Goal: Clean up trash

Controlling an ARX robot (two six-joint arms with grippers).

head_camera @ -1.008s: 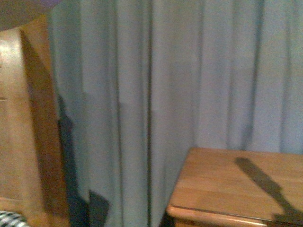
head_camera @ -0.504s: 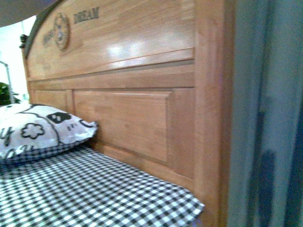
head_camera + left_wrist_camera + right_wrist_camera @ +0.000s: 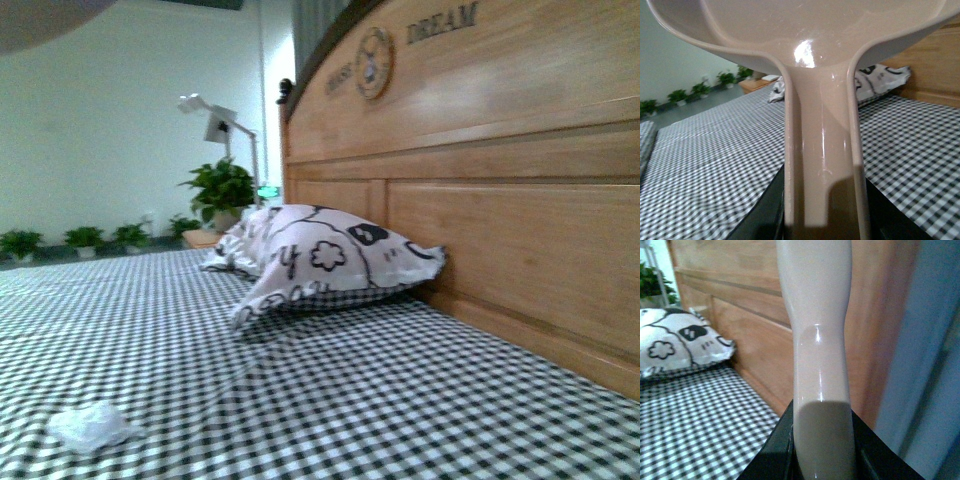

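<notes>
Tissue wad (image 3: 90, 425): where is it entered? (Operator)

Clerk: Item 1, trash. One small crumpled white wad, lying on the checked bedsheet (image 3: 400, 400), low in your front view toward the robot's left. It is well apart from the patterned pillow (image 3: 330, 260), which lies against the wooden headboard (image 3: 500, 180). Neither arm shows in that view.

Operator: And the tools on hand?

Clerk: Item 2, left gripper (image 3: 822, 225). Its jaws pinch the handle of a beige dustpan (image 3: 805, 30), with the pan held up above the sheet. Item 3, right gripper (image 3: 822, 450). Its jaws are clamped round a pale handle (image 3: 817, 315). The working end is out of frame, so you cannot tell what tool it is.

Operator: Which step is this?

Clerk: By my judgement, the approach. The wad is sighted and nothing is gathered yet. Your next move calls for lowering the pan's lip flat onto the sheet just beside the wad. Then bring the other tool to its far side and push it in. Expect soft fabric to ruck and light paper to skid.
</notes>
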